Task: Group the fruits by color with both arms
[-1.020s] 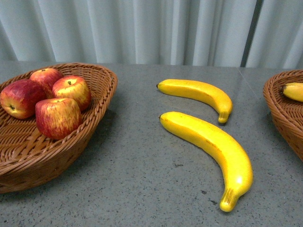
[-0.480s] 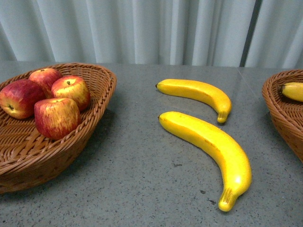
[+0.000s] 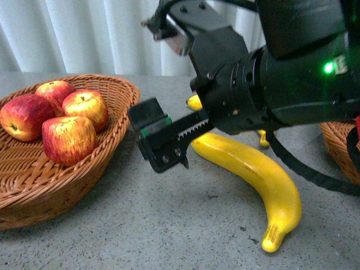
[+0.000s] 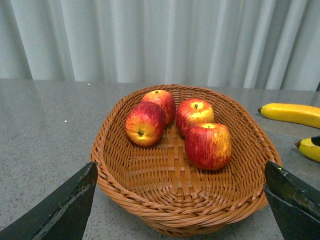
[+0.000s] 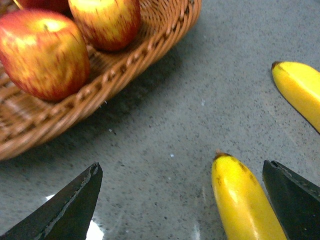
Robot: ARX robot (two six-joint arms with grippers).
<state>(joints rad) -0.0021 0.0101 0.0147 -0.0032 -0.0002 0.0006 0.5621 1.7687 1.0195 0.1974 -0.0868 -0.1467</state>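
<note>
Banana (image 5: 245, 205) tip shows between the wide-open, empty right fingers (image 5: 65, 212); the left fingers (image 4: 60, 215) gape empty too.

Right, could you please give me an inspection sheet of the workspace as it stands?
Surface: grey speckled table.
Job's things: four apples in the left wicker basket; near banana and far banana on the table; right wicker basket partly hidden.
Clutter: nothing seen.
Grippers: right gripper open, near banana's tip showing between its fingers; left gripper open, empty, facing the apples.
Cables: black cable hangs under the right arm beside the near banana.
Surroundings: pale pleated curtain behind.
</note>
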